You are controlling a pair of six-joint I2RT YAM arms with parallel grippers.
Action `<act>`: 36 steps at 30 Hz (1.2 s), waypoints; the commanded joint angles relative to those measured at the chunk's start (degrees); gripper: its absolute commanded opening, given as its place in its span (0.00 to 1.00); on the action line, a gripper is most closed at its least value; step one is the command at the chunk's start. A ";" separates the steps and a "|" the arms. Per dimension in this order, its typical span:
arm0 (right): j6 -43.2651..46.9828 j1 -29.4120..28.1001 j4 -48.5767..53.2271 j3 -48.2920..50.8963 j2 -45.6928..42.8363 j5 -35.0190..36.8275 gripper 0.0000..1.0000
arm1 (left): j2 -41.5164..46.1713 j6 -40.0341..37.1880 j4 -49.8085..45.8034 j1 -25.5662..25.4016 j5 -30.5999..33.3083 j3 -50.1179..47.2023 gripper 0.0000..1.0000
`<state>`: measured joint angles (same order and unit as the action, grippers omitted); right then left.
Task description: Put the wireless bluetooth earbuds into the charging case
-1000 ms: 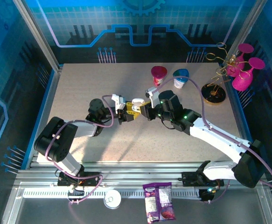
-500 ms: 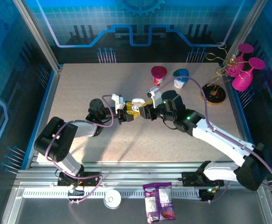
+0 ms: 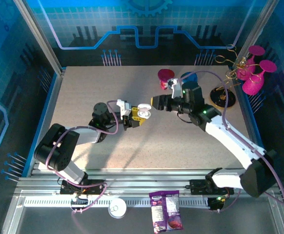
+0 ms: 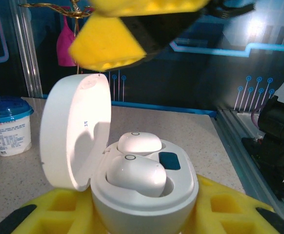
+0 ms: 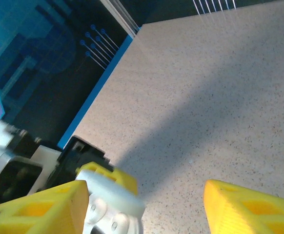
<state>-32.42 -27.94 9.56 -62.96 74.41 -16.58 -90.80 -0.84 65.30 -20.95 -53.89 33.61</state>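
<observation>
Earbuds (image 4: 136, 175): two are sitting in the open charging case (image 4: 147, 207) | left gripper (image 3: 135, 120) is clamping the case | right gripper (image 3: 156, 101) is gaping wide, empty, nearby | I'm reckoning the lid (image 4: 73, 131) needs pressing shut next.

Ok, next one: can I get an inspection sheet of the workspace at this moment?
Surface: speckled beige table, no spills seen.
Job's things: charging case open, lid up; two earbuds seated inside.
Clutter: magenta cup and blue-lidded cup near the far edge; gold stand with pink glasses far right; snack bag and white disc on the front rail.
Tools: left tool shut on the charging case; right tool open, apart from it.
Cables: purple cables along both arms, no snag seen.
Surroundings: blue printed walls, metal frame.
</observation>
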 commanded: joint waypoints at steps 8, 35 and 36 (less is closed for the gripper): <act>-1.39 3.12 9.90 -7.91 8.44 -14.98 0.65 | 3.79 -6.45 -5.65 -0.06 -0.31 -0.07 0.25; 1.40 3.11 4.43 -1.89 1.37 -22.46 0.70 | 5.94 -7.26 -7.20 -0.14 1.51 -1.26 0.22; 0.85 3.20 3.85 -2.35 1.73 -22.71 0.71 | 6.01 -7.64 -7.61 -0.12 1.51 -1.31 0.22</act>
<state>-29.63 -25.06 18.55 -64.84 77.01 -36.23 -86.52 -6.04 58.83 -20.95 -52.31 33.06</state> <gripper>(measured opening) 0.702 0.360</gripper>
